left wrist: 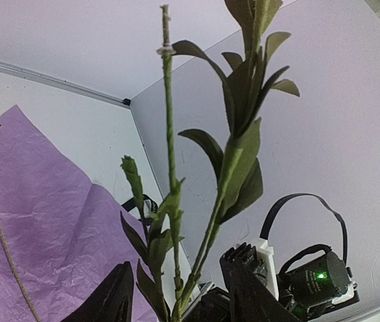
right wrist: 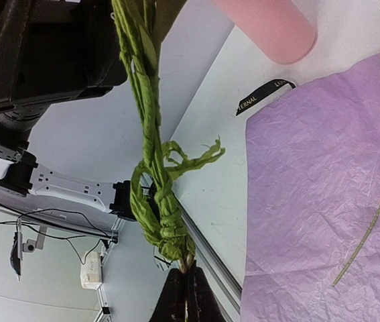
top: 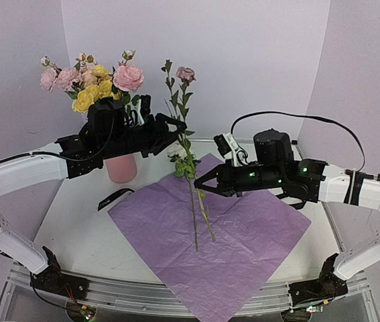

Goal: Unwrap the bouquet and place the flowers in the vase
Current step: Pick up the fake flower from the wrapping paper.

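**Top view:** I see the pink vase (top: 121, 169) standing on the counter (top: 76, 228) by the paper sheet's (top: 243, 248) far left corner, with blooms (top: 96, 84) rising above it.

**Left wrist:** my left hand (left wrist: 176, 298) is released, its fingers apart around the upright flowers (left wrist: 169, 134).

**Right wrist:** my right hand (right wrist: 184, 298) is clenched on their stems.

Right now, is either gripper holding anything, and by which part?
The right gripper is shut on the upright flower stems, pinching them low down. The left gripper stands open around them higher up, gripping nothing.
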### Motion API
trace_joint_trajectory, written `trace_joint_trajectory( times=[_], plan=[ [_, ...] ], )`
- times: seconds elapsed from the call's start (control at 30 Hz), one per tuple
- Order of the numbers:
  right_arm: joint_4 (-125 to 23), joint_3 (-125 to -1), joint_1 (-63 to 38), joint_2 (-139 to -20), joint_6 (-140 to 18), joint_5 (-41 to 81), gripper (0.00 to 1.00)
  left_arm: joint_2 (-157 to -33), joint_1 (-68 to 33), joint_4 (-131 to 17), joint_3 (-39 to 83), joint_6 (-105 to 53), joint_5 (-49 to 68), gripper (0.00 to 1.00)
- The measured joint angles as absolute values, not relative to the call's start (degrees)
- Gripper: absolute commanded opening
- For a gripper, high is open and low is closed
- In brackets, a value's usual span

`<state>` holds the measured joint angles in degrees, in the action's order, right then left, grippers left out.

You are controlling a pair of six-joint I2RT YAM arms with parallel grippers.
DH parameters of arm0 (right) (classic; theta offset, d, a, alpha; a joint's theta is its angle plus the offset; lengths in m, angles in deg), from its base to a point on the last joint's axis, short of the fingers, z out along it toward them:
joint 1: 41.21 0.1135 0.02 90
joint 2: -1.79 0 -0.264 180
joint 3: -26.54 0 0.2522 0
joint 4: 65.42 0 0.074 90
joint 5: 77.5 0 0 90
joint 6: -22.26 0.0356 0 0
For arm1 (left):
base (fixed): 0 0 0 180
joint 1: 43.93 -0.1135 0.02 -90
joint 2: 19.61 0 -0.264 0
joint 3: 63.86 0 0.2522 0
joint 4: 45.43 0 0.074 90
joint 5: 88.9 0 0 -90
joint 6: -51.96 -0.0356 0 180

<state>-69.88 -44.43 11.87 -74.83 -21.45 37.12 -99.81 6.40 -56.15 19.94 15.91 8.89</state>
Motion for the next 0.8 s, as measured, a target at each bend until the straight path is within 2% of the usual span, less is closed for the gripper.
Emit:
trace_joint_trajectory(
  times=[0.2, 0.53, 0.63, 0.8],
  plan=[
    [-69.87, -44.14, 11.87, -74.58, -21.45, 37.14, 0.0, -99.81, 6.4, -56.15, 19.96, 15.71, 8.39, 0.42],
    [-69.85, -43.93, 11.87, -74.58, -21.45, 37.34, 0.0, -100.78, 6.4, -56.04, 21.2, 14.76, 8.46, 0.46],
    [-69.67, -43.81, 11.87, -74.58, -21.45, 37.39, 0.0, -101.29, 6.4, -56.14, 21.8, 14.53, 8.71, 0.35],
    [-69.67, -43.8, 11.87, -74.58, -21.48, 37.48, 0.0, -101.91, 6.4, -56.15, 22.04, 14.17, 8.96, 0.1]
  ],
)
